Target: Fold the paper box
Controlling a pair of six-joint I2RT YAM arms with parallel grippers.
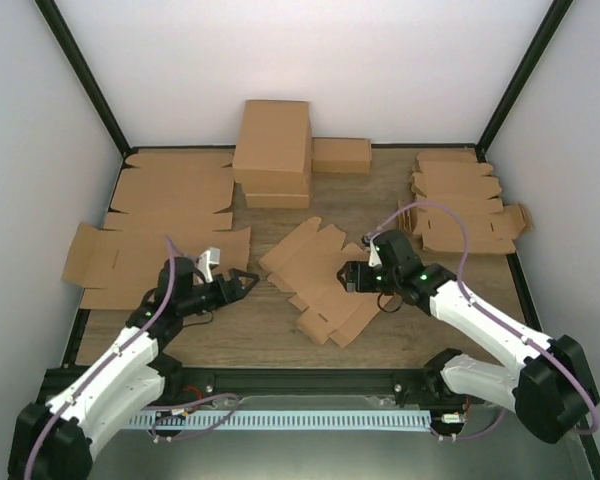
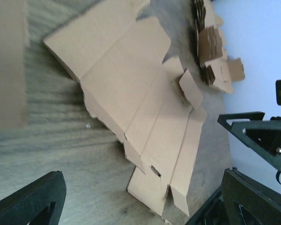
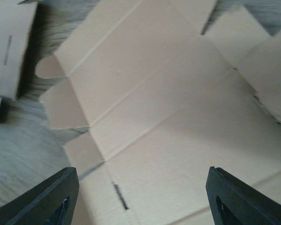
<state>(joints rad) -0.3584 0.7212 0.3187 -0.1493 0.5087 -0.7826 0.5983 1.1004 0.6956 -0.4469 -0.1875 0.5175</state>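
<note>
I take the stack of closed boxes [image 1: 272, 152] at the back of the table [image 1: 240, 335] as reference.

1. The paper box [image 1: 315, 285] lies in front of that stack and slightly to its right. It is an unfolded blank, flat on the wood and turned at an angle. One small flap on its right edge stands up.
2. The left gripper [image 1: 242, 282] sits in front of the stack and to its left, just beside the blank's left edge. Its jaws are spread, with nothing between them.
3. The right gripper [image 1: 352, 277] is above the blank's right part. In the wrist view its fingers [image 3: 47, 199] stand wide apart over bare cardboard and pinch nothing.
4. Flat blanks [image 1: 460, 200] are piled to the right of the stack, and larger sheets [image 1: 160, 215] lie to its left.
</note>
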